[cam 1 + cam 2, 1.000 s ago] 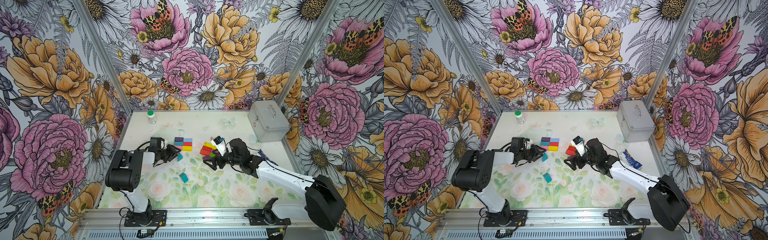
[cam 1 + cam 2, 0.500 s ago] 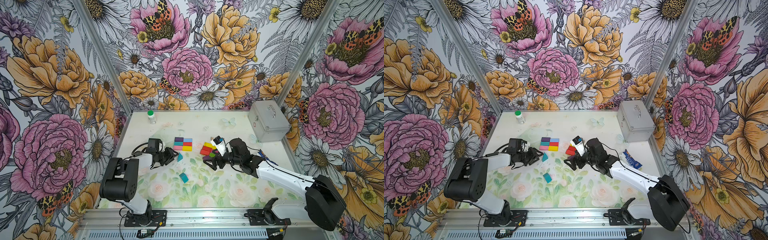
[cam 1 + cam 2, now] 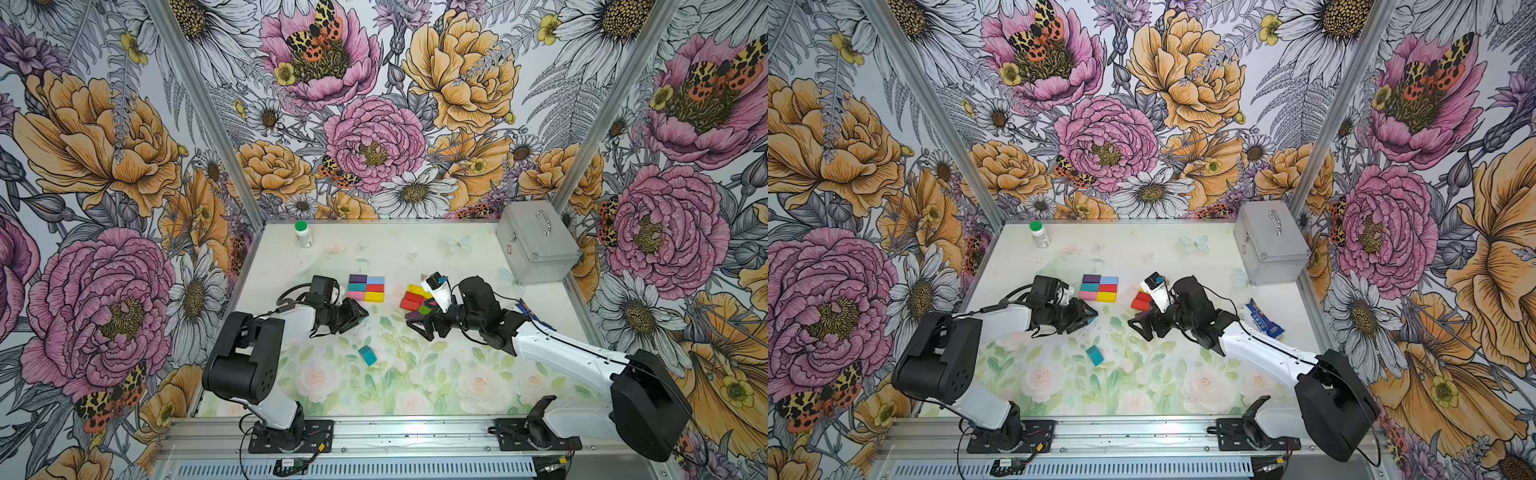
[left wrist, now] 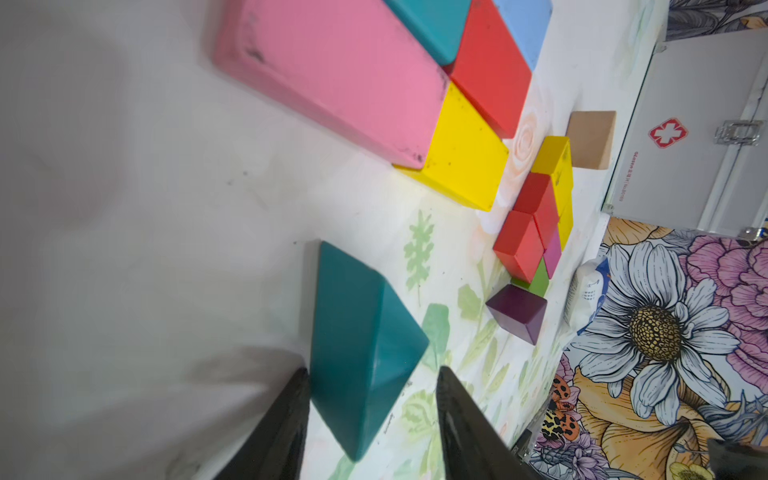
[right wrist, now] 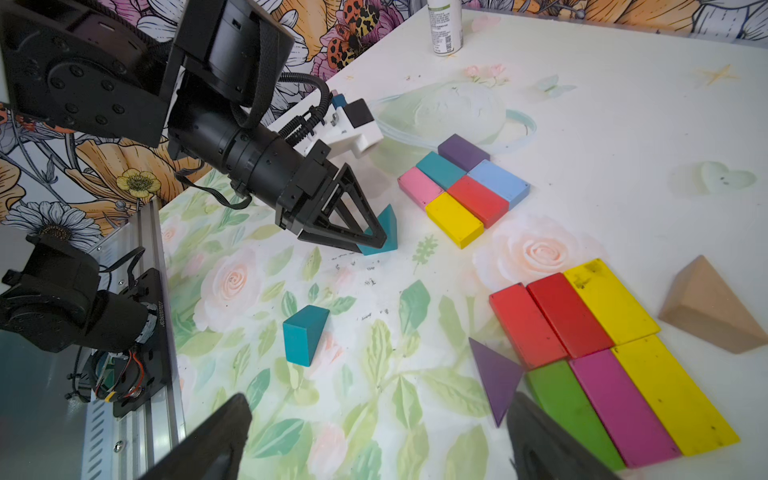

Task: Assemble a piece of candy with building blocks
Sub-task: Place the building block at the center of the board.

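While the left gripper [image 5: 380, 244] lay low over the white flower-printed table mat [image 3: 415, 249], its black fingers [image 4: 286, 424] stood narrowly parted on either side of a teal wooden triangular block [image 4: 361, 345] that rested on the mat; one finger met the block's edge and a sliver of mat showed between the block and the other finger, so the block looked straddled rather than pinched. That triangle sat near, but apart from, a flat rectangle of six painted bricks [image 3: 366, 287] laid edge to edge: purple and light blue in the far row, teal and red in the middle, pink and yellow nearest the arms. The right gripper [image 5: 378, 397] hung wide open just above the mat and held nothing, with a flat purple triangle [image 5: 494, 374] lying on the mat just beside one of its fingertips. Just beyond that triangle lay a second patch of bricks [image 5: 623, 399], two red, two yellow, one green and one magenta, packed side by side, and a tan wooden triangular block [image 5: 706, 307] sat near its far corner without touching it. A lone teal triangular block stood on the mat between the two arms, well apart from both patches. A silver metal case [image 3: 536, 245] and a white bottle with a green cap [image 3: 303, 235] stood at the far edge, and a blue-and-white snack packet [image 3: 1262, 320] lay beside the right arm
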Available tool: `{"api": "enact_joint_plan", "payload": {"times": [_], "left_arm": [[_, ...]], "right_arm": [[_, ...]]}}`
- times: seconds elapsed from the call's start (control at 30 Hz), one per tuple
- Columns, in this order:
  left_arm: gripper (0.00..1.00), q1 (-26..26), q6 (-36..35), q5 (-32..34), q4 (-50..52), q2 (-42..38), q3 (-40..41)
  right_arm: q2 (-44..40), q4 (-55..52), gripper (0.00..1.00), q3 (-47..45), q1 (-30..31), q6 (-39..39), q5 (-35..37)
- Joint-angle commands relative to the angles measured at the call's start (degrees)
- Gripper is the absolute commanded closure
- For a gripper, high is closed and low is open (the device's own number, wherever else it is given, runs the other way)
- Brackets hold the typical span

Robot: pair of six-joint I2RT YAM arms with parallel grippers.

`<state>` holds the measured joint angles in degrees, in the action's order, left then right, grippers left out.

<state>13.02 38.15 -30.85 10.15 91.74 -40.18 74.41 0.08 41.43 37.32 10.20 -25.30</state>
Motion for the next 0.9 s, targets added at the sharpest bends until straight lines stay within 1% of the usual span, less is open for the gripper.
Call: {"api": "enact_joint_plan", "payload": {"times": [0.0, 0.1, 0.4, 0.47, 0.53, 0.6, 0.77, 0.87], "left_arm": [[0.50, 2.02, 0.93, 1.41, -0.23, 1.44, -1.44], [0.50, 3.13, 1.62, 1.84, -1.08, 2.17, -2.01], [0.49, 3.78, 0.35, 2.95, -1.14, 5.46, -5.43], [0.46, 4.45, -0.07, 2.89, -0.10, 4.61, -5.87], [0.40, 5.93, -1.47, 4.29, 3.45, 2.03, -6.60], [0.31, 7.94, -3.25, 7.80, 8.66, -1.52, -7.28], [0.17, 11.75, -5.14, 18.81, 18.93, -7.85, -8.88], [0.16, 13.87, -4.49, 26.94, 21.37, -8.95, -9.91]], "right_arm": [[0.72, -0.23, 0.03, 1.74, 0.38, -1.06, -0.20], [1.25, -0.08, 0.03, 2.03, 0.38, -1.16, -0.47], [1.00, -0.08, 0.03, 1.83, 0.38, -1.16, -0.54], [0.91, -0.08, 0.03, 1.82, 0.38, -1.06, -0.54], [0.80, -0.08, 0.03, 1.80, 0.38, -1.06, -0.36], [0.95, -0.16, 0.03, 1.74, 0.38, -1.15, -0.28], [2.78, -0.08, 0.03, 2.43, 0.60, -1.21, -0.99], [3.69, 0.69, 0.02, 2.90, 0.91, -1.48, -1.00]]}}
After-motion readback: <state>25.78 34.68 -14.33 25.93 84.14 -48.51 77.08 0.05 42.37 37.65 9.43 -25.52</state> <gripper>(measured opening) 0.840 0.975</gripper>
